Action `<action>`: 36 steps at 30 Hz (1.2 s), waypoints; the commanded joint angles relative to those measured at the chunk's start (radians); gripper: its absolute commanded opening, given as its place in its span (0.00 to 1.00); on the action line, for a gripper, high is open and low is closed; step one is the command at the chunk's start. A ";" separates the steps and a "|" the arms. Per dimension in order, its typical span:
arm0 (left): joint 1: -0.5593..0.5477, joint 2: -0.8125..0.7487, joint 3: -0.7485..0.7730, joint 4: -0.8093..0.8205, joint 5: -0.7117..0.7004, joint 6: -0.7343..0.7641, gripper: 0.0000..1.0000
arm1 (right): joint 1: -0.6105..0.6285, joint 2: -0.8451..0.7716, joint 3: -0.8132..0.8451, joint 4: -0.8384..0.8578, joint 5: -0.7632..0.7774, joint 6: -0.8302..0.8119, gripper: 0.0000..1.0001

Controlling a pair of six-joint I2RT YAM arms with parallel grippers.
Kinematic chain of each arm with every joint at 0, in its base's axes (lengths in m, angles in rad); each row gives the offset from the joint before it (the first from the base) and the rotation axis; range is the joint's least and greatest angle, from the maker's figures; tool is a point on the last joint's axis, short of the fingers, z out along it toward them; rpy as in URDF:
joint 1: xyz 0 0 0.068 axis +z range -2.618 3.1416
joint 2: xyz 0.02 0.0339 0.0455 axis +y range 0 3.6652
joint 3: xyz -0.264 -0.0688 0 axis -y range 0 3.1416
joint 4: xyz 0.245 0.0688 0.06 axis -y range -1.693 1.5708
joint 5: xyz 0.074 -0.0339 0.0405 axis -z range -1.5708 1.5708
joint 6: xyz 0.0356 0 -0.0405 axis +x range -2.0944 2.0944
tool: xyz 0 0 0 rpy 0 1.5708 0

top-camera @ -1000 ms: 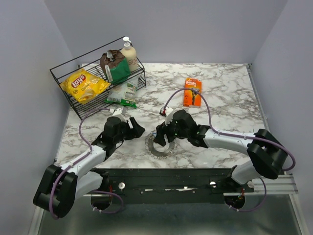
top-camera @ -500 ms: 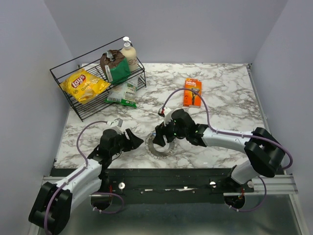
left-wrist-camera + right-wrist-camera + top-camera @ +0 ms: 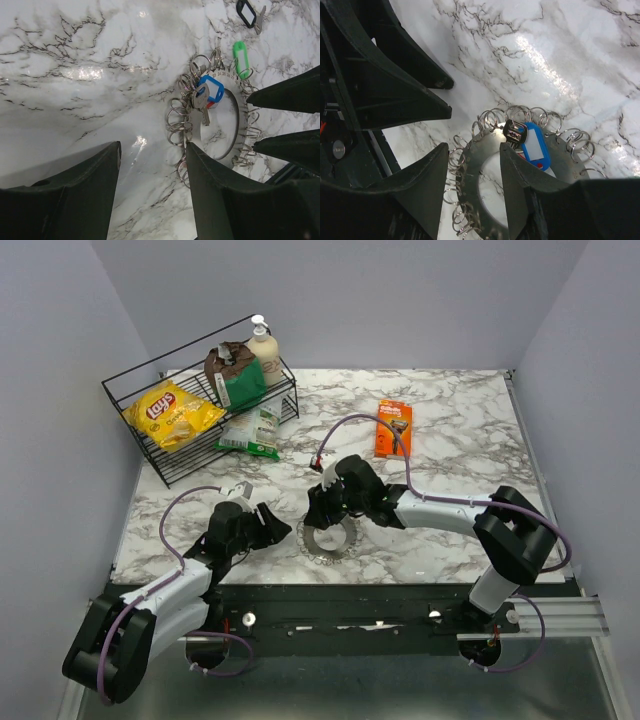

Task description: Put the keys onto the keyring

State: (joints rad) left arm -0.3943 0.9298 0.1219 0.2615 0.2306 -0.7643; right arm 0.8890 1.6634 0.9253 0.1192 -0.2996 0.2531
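Keyring [image 3: 330, 540] of thin silver metal, blue-capped key [image 3: 212, 90] across its rim, lies mid-frame on the table [image 3: 460, 440] — directly under the parted right hand [image 3: 318, 522]; left hand [image 3: 278, 523], likewise parted, just left.

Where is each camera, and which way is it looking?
Top external: above and behind the arms, looking down at the table; both arms, left tool and right tool show.
Left wrist: on the left arm, looking past its own fingers at the keyring.
Right wrist: on the right arm, looking between its own fingers at the keyring.
Shared: both wrist views see the blue key.
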 commanded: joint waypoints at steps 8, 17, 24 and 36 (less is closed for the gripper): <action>0.005 0.086 0.027 0.154 0.059 -0.012 0.57 | 0.016 0.117 0.104 -0.095 -0.053 -0.021 0.49; 0.005 0.092 0.028 0.159 0.049 -0.018 0.54 | 0.022 0.145 0.130 -0.116 -0.016 -0.002 0.49; 0.005 0.106 0.030 0.166 0.053 -0.017 0.54 | 0.021 0.102 0.110 -0.116 0.049 0.026 0.49; 0.003 0.090 0.058 0.139 0.052 0.017 0.55 | -0.008 0.013 0.049 -0.115 0.171 0.060 0.50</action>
State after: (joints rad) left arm -0.3939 1.0313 0.1535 0.4015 0.2733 -0.7708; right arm 0.9009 1.7130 1.0031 0.0124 -0.1871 0.2909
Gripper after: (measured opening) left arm 0.550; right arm 0.503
